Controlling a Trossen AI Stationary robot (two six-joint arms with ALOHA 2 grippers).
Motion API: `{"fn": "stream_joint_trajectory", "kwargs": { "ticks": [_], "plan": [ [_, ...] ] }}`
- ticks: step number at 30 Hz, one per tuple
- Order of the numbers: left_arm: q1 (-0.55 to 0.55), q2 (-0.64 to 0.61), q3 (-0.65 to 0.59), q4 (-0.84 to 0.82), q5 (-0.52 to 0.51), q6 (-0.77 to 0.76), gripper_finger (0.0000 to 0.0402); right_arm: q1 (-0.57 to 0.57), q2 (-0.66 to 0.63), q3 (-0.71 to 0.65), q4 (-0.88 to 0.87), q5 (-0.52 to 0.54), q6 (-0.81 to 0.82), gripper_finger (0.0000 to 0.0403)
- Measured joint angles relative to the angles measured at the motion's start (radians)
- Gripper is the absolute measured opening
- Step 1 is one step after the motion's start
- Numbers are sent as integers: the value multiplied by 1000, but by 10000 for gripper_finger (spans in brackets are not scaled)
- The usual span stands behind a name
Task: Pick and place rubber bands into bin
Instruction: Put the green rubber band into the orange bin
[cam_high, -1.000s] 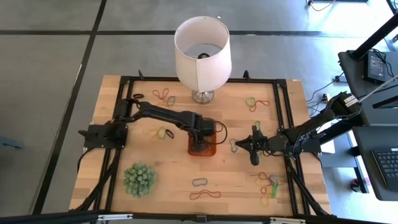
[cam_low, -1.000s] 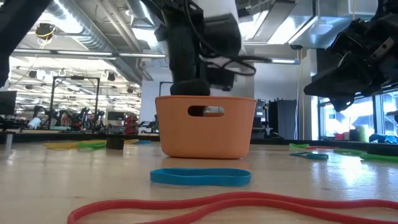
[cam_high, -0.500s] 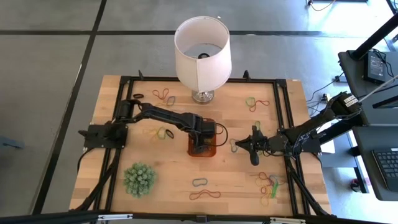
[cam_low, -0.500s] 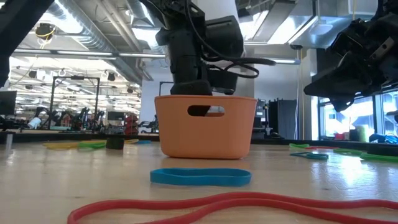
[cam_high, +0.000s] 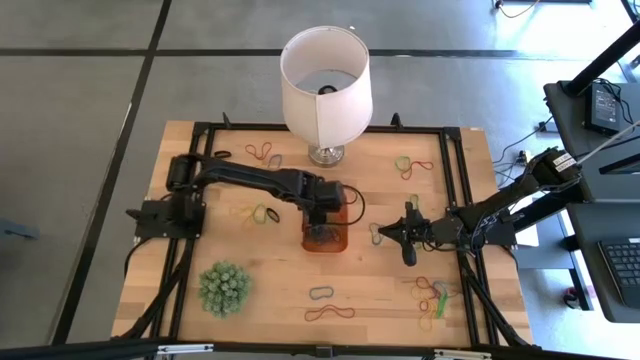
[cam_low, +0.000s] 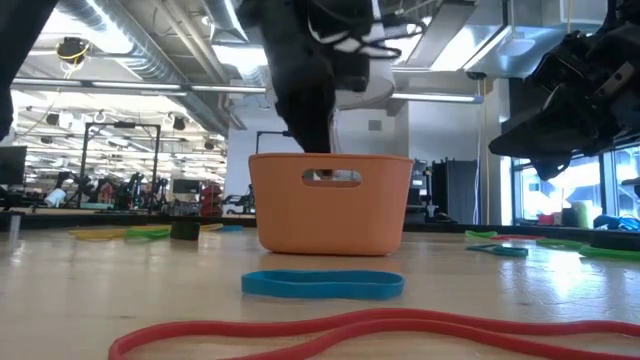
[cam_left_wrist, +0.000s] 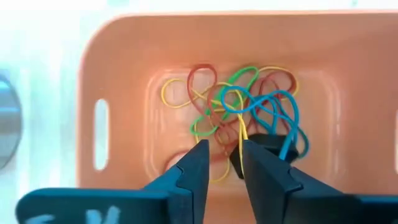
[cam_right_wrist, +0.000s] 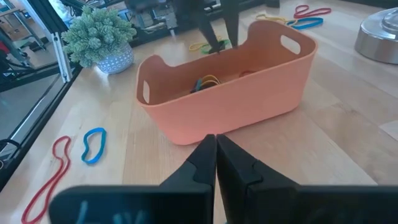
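Note:
The orange bin (cam_high: 325, 238) stands in the middle of the table. Several rubber bands (cam_left_wrist: 236, 112), red, yellow, green and blue, lie tangled on its floor. My left gripper (cam_left_wrist: 224, 165) hangs over the bin, pointing steeply down and open, with nothing between its fingers. In the right wrist view its fingertips (cam_right_wrist: 208, 42) stand just above the bin's far rim. My right gripper (cam_high: 378, 234) waits shut, low over the table to the right of the bin (cam_right_wrist: 230, 93). More rubber bands (cam_high: 265, 213) lie loose on the table.
A white lamp (cam_high: 325, 85) stands behind the bin and a spiky green plant (cam_high: 223, 288) at the near left. Loose bands lie at the far left (cam_high: 262, 152), the far right (cam_high: 412, 163), the near middle (cam_high: 322, 293) and the near right (cam_high: 432, 295).
My left gripper has risen out of the bin, from deep between its walls to above its rim. The bin has stayed in place.

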Motion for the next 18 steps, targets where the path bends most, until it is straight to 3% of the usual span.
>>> {"fn": "stream_joint_trajectory", "kwargs": {
  "ticks": [4, 8, 11, 18],
  "plan": [
    [0, -67, -19, -19, -7, 39, 70, 0, 0, 0, -2, 0, 1, 16],
    [0, -181, -122, 20, 0, 92, 40, 0, 0, 0, -4, 0, 6, 16],
    [0, -301, -248, 67, 9, 67, 9, 0, 0, 0, -6, 0, 8, 16],
    [-1, -614, -601, 248, 8, -50, 1, 0, 0, 0, -7, 0, 4, 16]
  ]
}}
